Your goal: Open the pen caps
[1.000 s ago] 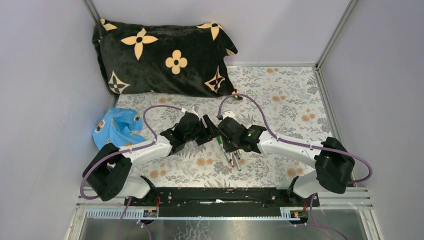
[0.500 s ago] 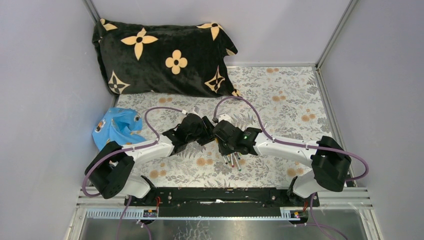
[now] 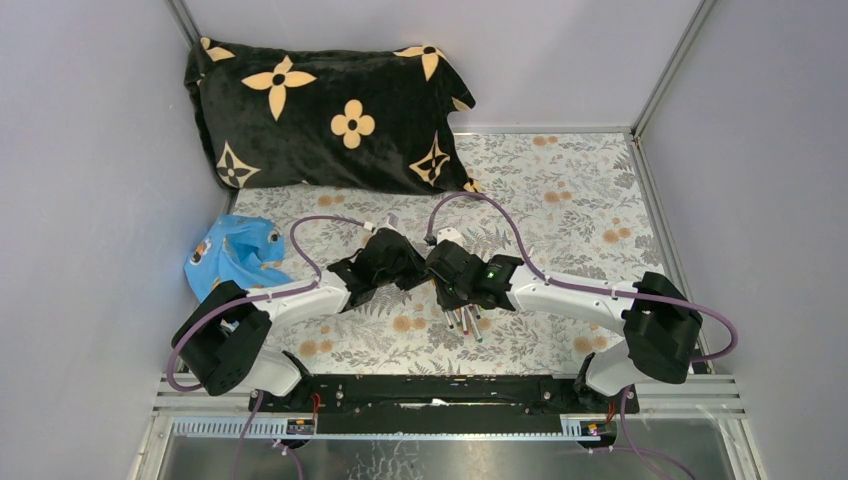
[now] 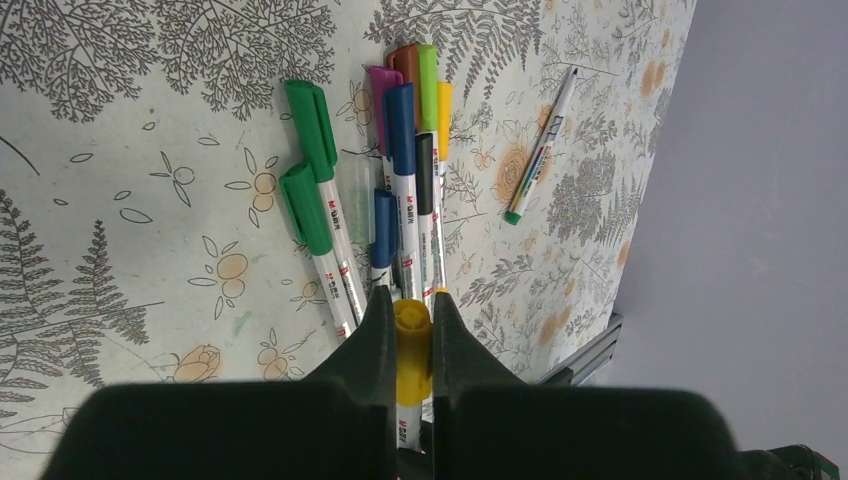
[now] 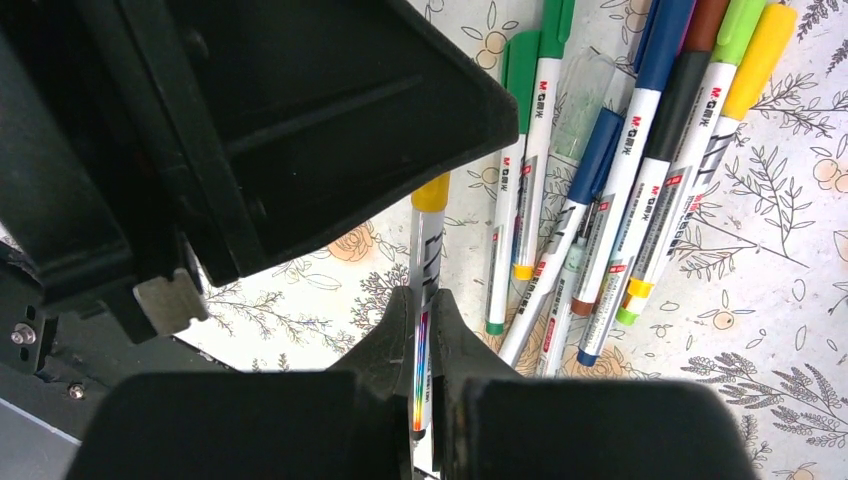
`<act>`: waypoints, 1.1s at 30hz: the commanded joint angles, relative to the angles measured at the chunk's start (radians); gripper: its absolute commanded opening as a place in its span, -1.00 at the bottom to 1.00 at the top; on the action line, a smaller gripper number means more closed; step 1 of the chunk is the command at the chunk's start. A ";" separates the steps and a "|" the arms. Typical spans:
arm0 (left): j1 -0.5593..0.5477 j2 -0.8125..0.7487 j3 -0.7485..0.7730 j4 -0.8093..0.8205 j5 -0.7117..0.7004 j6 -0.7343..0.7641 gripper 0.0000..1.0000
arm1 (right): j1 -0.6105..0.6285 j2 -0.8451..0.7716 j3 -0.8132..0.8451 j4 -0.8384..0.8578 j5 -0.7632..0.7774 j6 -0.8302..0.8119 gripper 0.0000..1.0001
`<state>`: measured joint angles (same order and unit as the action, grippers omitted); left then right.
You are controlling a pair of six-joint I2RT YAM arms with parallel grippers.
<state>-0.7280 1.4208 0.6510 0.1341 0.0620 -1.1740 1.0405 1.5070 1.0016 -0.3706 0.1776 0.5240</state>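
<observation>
left gripper (image 4: 409, 312) jaws clamp the yellow cap (image 4: 411, 350); right gripper (image 5: 424, 312) jaws clamp that pen (image 5: 428, 245) by its barrel, above the other pens (image 4: 405, 200), barrels printed with a red "m" logo, toward the tabletop's (image 4: 150, 150) near edge.

Black flowered pillow (image 3: 330, 110) at back — blue cloth (image 3: 232, 255) beside it.
</observation>
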 commanded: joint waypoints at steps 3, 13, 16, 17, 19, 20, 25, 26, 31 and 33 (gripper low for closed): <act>-0.019 -0.043 -0.010 0.047 -0.058 -0.015 -1.00 | 0.019 -0.001 0.052 0.015 0.024 0.005 -0.97; -0.023 -0.096 -0.029 0.039 -0.059 -0.058 -1.00 | 0.029 0.048 0.071 0.037 0.035 0.008 -0.71; -0.023 -0.111 -0.030 0.040 -0.059 -0.068 -1.00 | 0.029 0.061 0.068 0.042 0.038 0.010 -0.75; -0.023 -0.115 -0.029 0.037 -0.058 -0.071 -1.00 | 0.029 0.062 0.064 0.047 0.039 0.012 -0.79; -0.023 -0.123 -0.028 0.035 -0.058 -0.075 -1.00 | 0.029 0.064 0.058 0.051 0.039 0.013 -0.86; -0.023 -0.127 -0.028 0.035 -0.058 -0.078 -1.00 | 0.029 0.066 0.055 0.053 0.039 0.013 -0.93; -0.018 -0.151 -0.012 0.006 -0.125 -0.092 -1.00 | 0.031 0.070 0.036 0.060 0.023 0.018 -1.00; -0.012 -0.155 -0.008 -0.003 -0.137 -0.096 -1.00 | 0.033 0.064 0.027 0.063 0.022 0.021 -1.00; 0.056 -0.148 0.010 0.003 -0.158 -0.146 -1.00 | 0.048 0.028 -0.025 0.066 0.012 0.049 -1.00; 0.083 -0.127 0.026 0.022 -0.148 -0.172 -1.00 | 0.055 0.023 -0.047 0.069 0.009 0.060 -1.00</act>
<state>-0.6975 1.3010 0.6121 0.0418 -0.0624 -1.2377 1.0698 1.5475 1.0100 -0.2649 0.1982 0.5354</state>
